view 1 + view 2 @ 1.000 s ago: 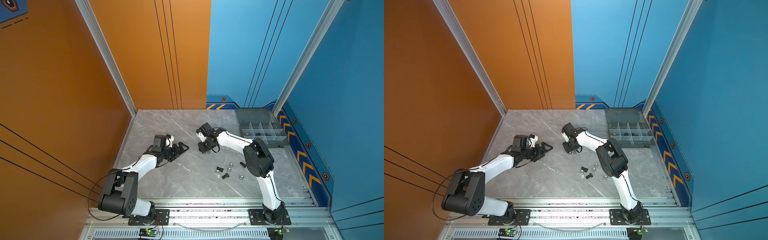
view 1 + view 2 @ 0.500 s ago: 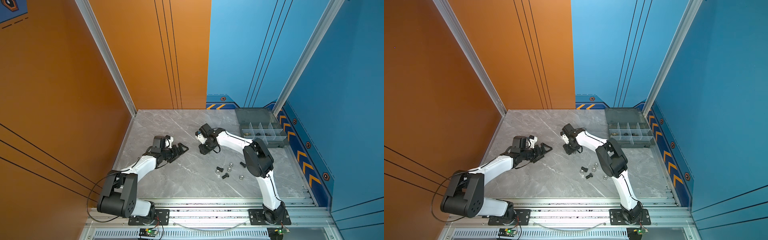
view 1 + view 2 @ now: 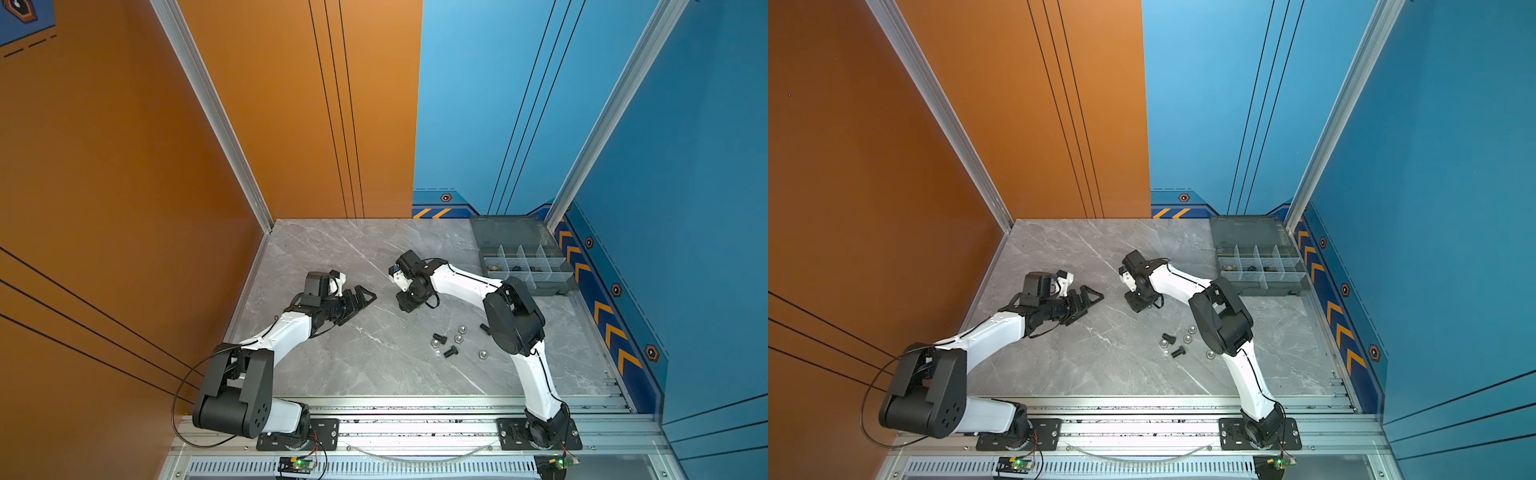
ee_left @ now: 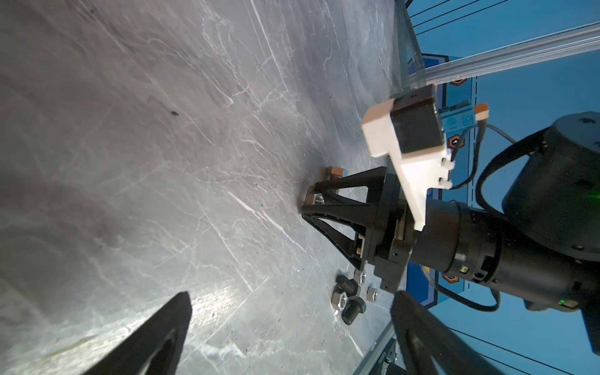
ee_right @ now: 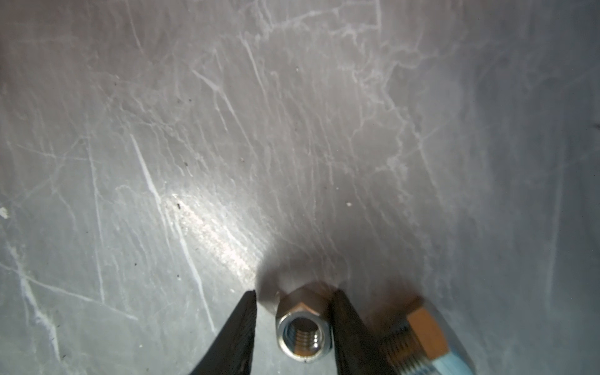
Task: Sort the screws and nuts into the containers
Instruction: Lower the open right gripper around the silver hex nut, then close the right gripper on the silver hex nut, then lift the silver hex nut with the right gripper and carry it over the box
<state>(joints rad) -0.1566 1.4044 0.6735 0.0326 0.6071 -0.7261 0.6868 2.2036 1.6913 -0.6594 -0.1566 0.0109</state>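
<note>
Centrally, a silver hex nut rests on the bench, its threaded bore turned toward the right wrist camera. The right pincer straddles it, partly spread. One black finger touches a flat of the nut while the other stands just clear, so the nut is not yet pinched. Just outside the touching finger lies a silver hex-head bolt, blurred, with its thread showing.

In both top views a loose cluster lies on the bench nearer the robot's base. It is made up of three stubby black bolts and several shiny silver nuts, all close together.

At the far right corner sits a smoky-grey translucent organiser box, its lid folded open flat behind it. Pale dividers split the box into small rectangular compartments. One at the left holds brass-coloured pieces, and two beside it hold dark pieces too small to name.

The left pincer, black with triangular fingers, is held low over the bench with its fingers spread wide, well apart from every part. The bench is grey and stone-patterned, with pale veins and fine scratches.
</note>
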